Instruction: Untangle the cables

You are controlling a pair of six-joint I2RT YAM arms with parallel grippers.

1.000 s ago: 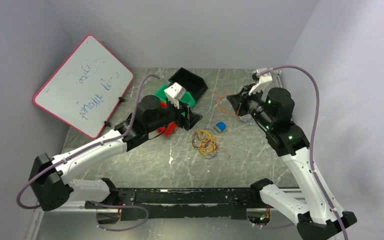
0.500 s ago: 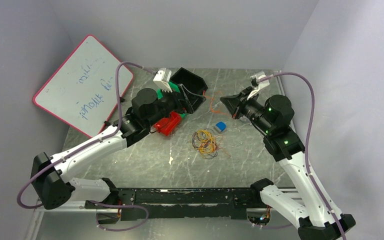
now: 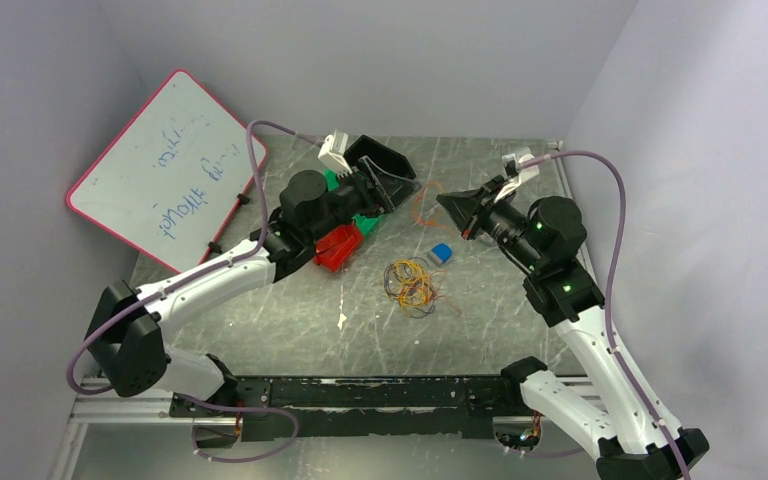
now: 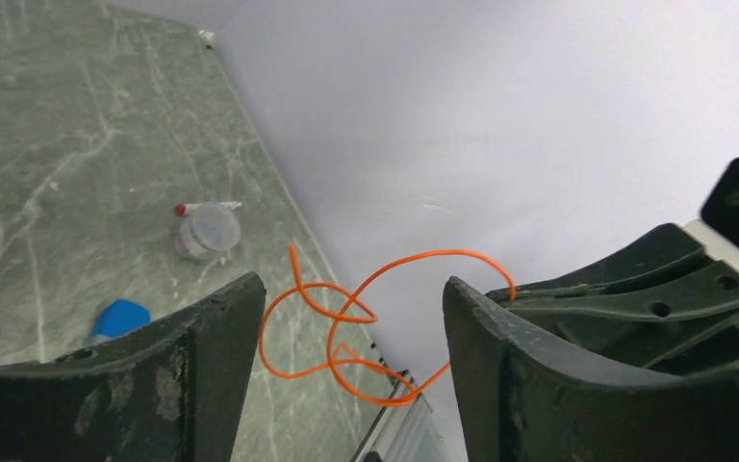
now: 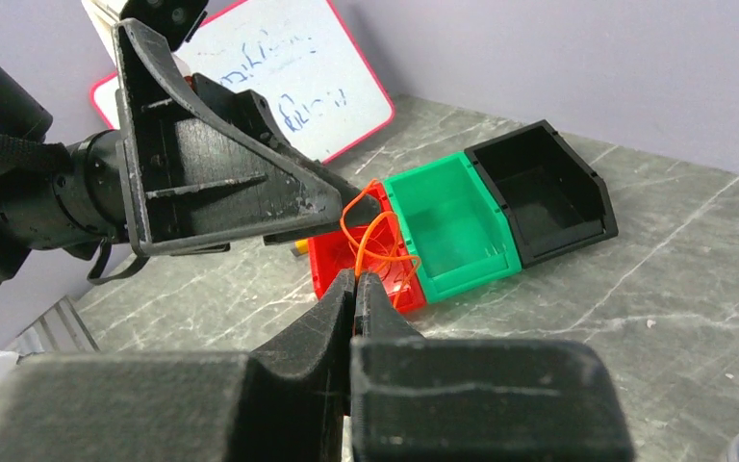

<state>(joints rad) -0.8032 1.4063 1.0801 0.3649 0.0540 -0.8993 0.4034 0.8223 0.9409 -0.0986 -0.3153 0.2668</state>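
Grip: right fingers [image 5: 318, 318] pinch orange cable [image 5: 377, 245] | left fingers [image 4: 207, 346] open beside its loops | bins [image 5: 470, 274] behind

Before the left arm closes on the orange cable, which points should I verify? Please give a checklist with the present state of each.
1. The right end effector is shut on the orange cable: ok.
2. The left end effector is open: ok.
3. The cable's loops sit between the left fingers: ok in the left wrist view; the depth, cannot tell.
4. The orange cable hangs apart from the cable clump: ok.
5. The orange cable is free of crossings: not ok, its loops cross each other.
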